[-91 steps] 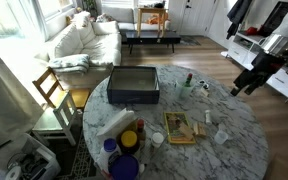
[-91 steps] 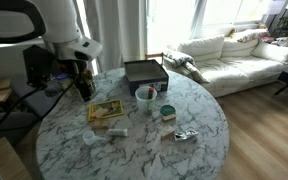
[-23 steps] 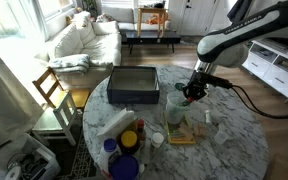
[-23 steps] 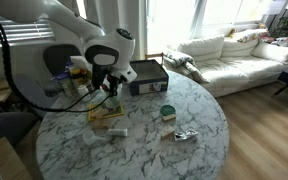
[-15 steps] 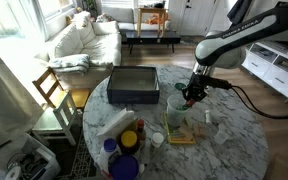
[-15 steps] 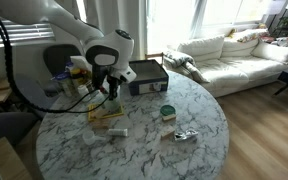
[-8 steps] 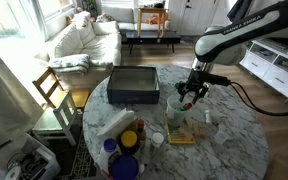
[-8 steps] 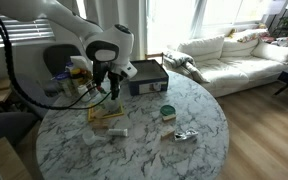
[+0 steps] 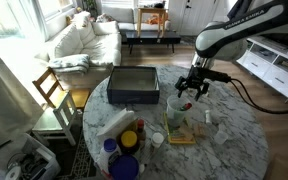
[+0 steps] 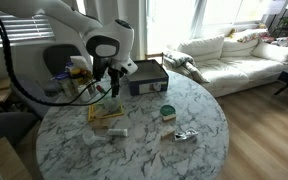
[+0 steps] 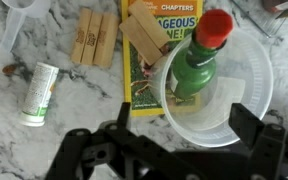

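We see gripper (image 11: 169,135) jaws wide apart, empty, hovering over green bottle (image 11: 197,55). Bottle leans inside clear cup (image 11: 246,65), propped by cup wall. Cup partly overlaps book (image 11: 159,30); wooden blocks (image 11: 94,38) left.

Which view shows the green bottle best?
Wrist view: the bottle, red-capped, sits in the cup, seen close from above. In the second exterior view it is hard to make out, near the gripper.

In the wrist view, the yellow book (image 11: 170,24) lying just beside and partly under the clear cup (image 11: 252,68) reads "CHAPTERS" above the cut-off letters "AGEOUS".
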Controlling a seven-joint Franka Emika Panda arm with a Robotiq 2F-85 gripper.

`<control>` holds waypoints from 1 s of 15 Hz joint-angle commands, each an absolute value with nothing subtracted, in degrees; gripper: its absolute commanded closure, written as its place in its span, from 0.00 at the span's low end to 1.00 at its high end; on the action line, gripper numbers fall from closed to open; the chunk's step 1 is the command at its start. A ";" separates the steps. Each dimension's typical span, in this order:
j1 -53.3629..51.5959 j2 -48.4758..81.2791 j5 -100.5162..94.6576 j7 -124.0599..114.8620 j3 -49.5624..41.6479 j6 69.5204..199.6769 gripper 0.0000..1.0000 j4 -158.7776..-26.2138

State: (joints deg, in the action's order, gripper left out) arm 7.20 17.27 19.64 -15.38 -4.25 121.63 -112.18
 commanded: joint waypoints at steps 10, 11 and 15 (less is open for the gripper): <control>6.64 17.29 24.25 -14.58 -3.49 108.69 0.35 -109.98; 6.56 17.53 24.51 -14.73 -3.50 108.78 0.19 -109.82; 6.42 18.31 24.86 -15.00 -3.60 109.77 0.12 -109.36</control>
